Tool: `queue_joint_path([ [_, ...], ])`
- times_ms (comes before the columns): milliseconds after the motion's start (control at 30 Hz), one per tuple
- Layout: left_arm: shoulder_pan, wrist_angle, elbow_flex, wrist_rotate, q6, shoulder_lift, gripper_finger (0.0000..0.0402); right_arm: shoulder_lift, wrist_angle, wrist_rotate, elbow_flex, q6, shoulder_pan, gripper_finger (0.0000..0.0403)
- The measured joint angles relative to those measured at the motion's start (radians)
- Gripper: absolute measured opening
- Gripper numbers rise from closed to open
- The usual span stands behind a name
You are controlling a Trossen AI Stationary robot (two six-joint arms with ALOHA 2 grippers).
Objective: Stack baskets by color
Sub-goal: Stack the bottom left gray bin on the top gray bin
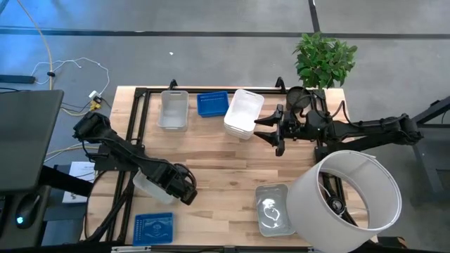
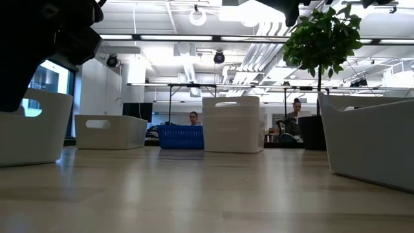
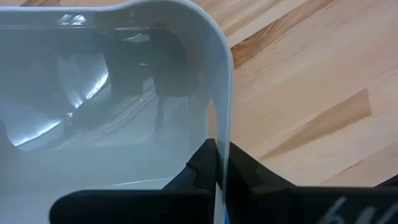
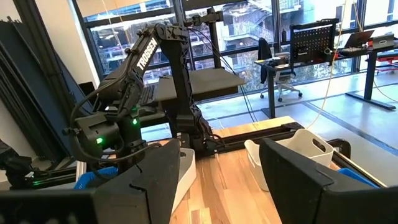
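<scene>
My left gripper (image 1: 181, 188) points down at the near left of the table, shut on a pale white basket (image 1: 145, 184), which shows in the low view (image 2: 32, 126) standing on the table. My right gripper (image 1: 273, 131) hangs open and level at the far right, its fingers (image 4: 149, 180) empty. At the far edge stand a white basket (image 1: 174, 110), a blue perforated basket (image 1: 212, 103) and a stack of white baskets (image 1: 244, 112). A second blue basket (image 1: 152, 228) lies at the near left. A translucent grey basket (image 1: 274, 209) sits at the near right. My left gripper has the basket's end wall (image 3: 219, 134), the end toward the table's middle, just below the rim. One finger (image 3: 193, 177) is inside the basket and the other (image 3: 252, 174) outside. The fingers come from above, pointing down. The basket's bottom (image 2: 29, 162) rests on the table.
A large white cylinder (image 1: 348, 200) lies at the near right beside the grey basket. A potted plant (image 1: 323, 60) stands at the far right corner. Bare wood (image 1: 225, 169) lies across the table's middle. People sit in the room beyond the table.
</scene>
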Motion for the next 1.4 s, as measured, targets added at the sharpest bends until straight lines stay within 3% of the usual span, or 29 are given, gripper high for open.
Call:
queue_joint_path([
  [400, 0.002, -0.001, 0.003, 0.022, 0.05, -0.009, 0.0, 0.0, 0.0, 0.0, 0.0, 0.0, 0.0, 0.0209],
  [633, 0.021, -0.093, 0.094, 0.032, 0.22, -0.041, 0.0, -0.001, 0.0, 0.0, 0.0, 0.0, 0.0, 0.0209],
  [833, 0.069, -0.231, 0.247, -0.011, 0.432, -0.065, 0.0, -0.001, 0.004, 0.0, 0.0, -0.001, 0.0, 0.0209],
  [1133, 0.112, -0.596, 0.537, -0.195, 0.692, -0.061, 0.0, 0.0, 0.006, 0.0, 0.0, -0.001, 0.0, 0.0209],
  [1267, 0.116, -0.703, 0.648, -0.367, 0.806, -0.061, 0.0, 0.0, 0.006, 0.0, 0.0, 0.0, 0.0, 0.0209],
  [1400, 0.116, -0.697, 0.722, -0.56, 0.926, -0.077, 0.0, -0.001, 0.006, 0.0, 0.0, 0.0, 0.0, 0.0209],
])
